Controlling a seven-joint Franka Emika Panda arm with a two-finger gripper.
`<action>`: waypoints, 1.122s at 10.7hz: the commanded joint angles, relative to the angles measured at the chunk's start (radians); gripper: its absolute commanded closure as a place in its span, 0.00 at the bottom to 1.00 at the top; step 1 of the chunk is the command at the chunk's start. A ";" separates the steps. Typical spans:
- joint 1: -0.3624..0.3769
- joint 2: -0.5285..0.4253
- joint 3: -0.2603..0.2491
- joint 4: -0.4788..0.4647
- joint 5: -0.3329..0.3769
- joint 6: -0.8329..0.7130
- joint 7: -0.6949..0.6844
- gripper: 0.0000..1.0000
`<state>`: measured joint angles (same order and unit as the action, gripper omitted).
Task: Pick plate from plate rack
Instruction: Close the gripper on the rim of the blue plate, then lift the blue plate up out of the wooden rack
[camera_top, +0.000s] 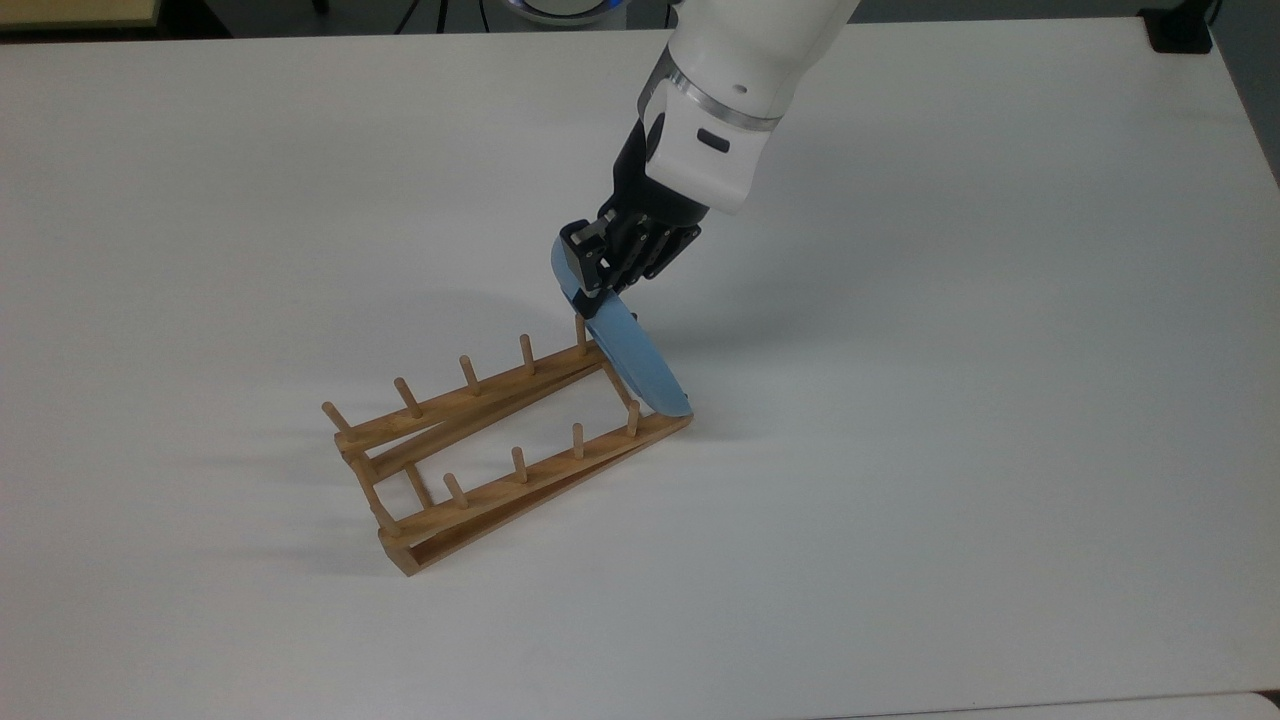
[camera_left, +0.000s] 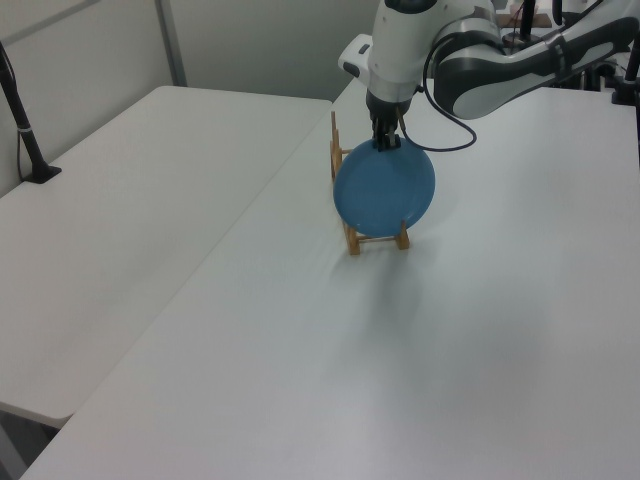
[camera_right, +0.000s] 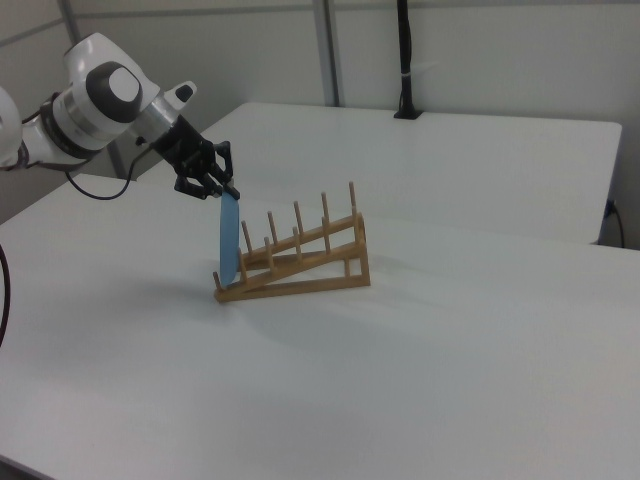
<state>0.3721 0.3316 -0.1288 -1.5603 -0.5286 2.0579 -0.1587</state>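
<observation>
1. Fingers of the black two-finger gripper (camera_top: 597, 290) are pinching the top rim of the round light-blue glossy plate (camera_top: 633, 352), closed narrowly on it.
2. Directly below the gripper, the plate is standing on edge at the end slot of the light-brown wooden peg rack (camera_top: 500, 455), its lower edge sitting at the rack's near rail end.
3. Beyond the plate, the rack is stretching away from the gripper toward the top view's lower left, resting on the white table (camera_top: 950, 400).
4. In the right view, the plate (camera_right: 229, 241) is hanging almost upright beneath the gripper (camera_right: 212, 190), with the rack (camera_right: 300, 256) rising to the right view's right.
5. In the left view, the gripper (camera_left: 386, 141) is gripping the plate (camera_left: 384, 192) at its uppermost edge.
</observation>
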 joint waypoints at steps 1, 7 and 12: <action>0.018 -0.097 -0.012 -0.034 -0.010 0.011 -0.025 1.00; -0.164 -0.318 -0.003 0.000 0.558 -0.255 -0.015 1.00; -0.425 -0.191 -0.038 -0.107 0.774 -0.351 -0.118 1.00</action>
<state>0.0164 0.0592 -0.1448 -1.6045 0.2077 1.7052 -0.1892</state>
